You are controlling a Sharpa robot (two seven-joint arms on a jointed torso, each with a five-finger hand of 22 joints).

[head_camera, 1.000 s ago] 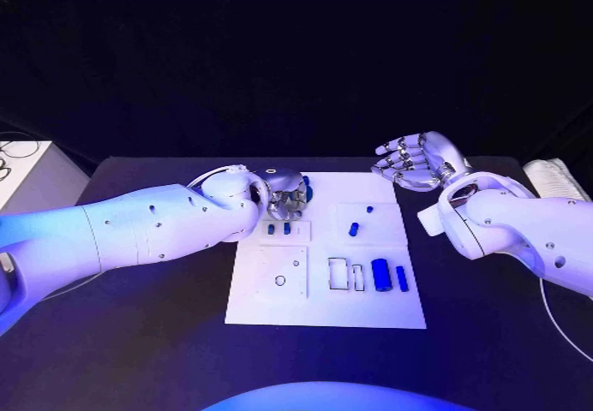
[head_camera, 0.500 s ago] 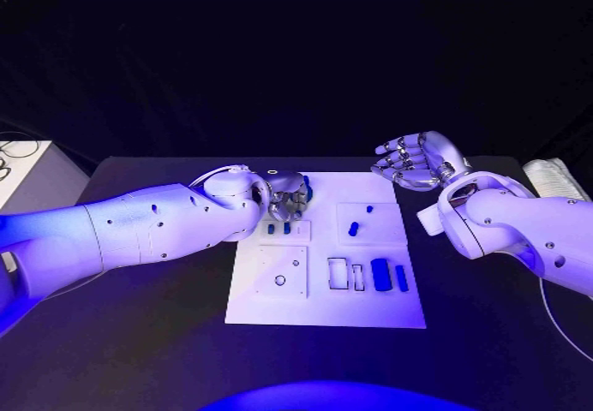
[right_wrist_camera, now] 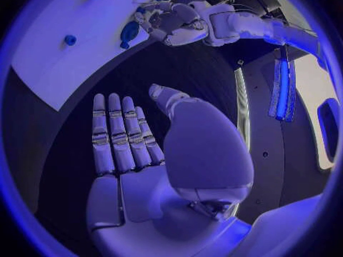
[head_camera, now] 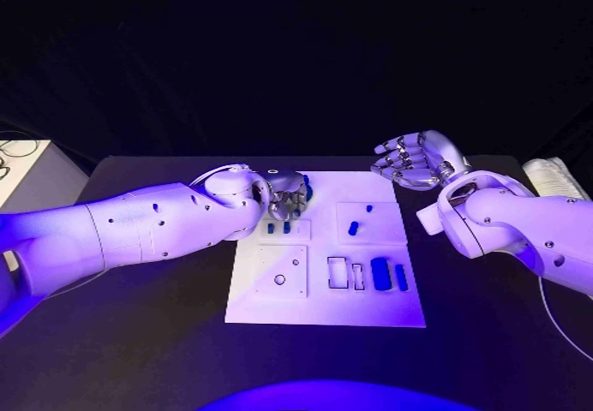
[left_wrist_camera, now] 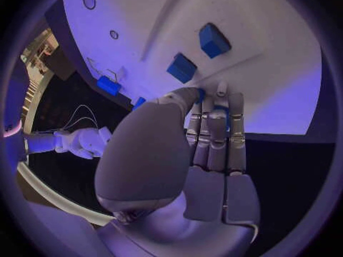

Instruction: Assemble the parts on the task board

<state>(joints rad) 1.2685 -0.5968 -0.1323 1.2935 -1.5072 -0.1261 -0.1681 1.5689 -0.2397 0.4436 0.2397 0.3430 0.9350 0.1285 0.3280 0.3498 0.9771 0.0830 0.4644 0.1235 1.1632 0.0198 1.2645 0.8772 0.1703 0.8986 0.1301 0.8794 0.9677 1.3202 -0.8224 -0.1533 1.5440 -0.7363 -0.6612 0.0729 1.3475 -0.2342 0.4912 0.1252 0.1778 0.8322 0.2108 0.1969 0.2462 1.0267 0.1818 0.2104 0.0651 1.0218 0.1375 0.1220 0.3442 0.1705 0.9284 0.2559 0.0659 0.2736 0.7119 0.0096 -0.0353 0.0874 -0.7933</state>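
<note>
The white task board (head_camera: 327, 300) lies mid-table. My left hand (head_camera: 287, 197) is at its far left part, fingertips pinching a small blue part beside a round dark blue one (head_camera: 305, 192); the left wrist view shows blue between those fingers (left_wrist_camera: 202, 95). Just nearer on the board stand two small blue parts (head_camera: 278, 228), which the left wrist view also catches (left_wrist_camera: 182, 67). Another blue part (head_camera: 354, 229) sits mid-right, and two longer ones (head_camera: 389, 275) lie beside outlined slots (head_camera: 338, 271). My right hand (head_camera: 418, 161) is raised off the board's far right corner, palm open (right_wrist_camera: 136, 148), holding nothing.
A white box (head_camera: 19, 175) with cables stands at the table's left edge. A pale ribbed object (head_camera: 551, 178) lies at the right edge. The board's near left panel carries a small hole (head_camera: 279, 279). Dark table surrounds the board.
My left arm has hardly moved while its hand stays on the small blue part. The right hand has not moved.
</note>
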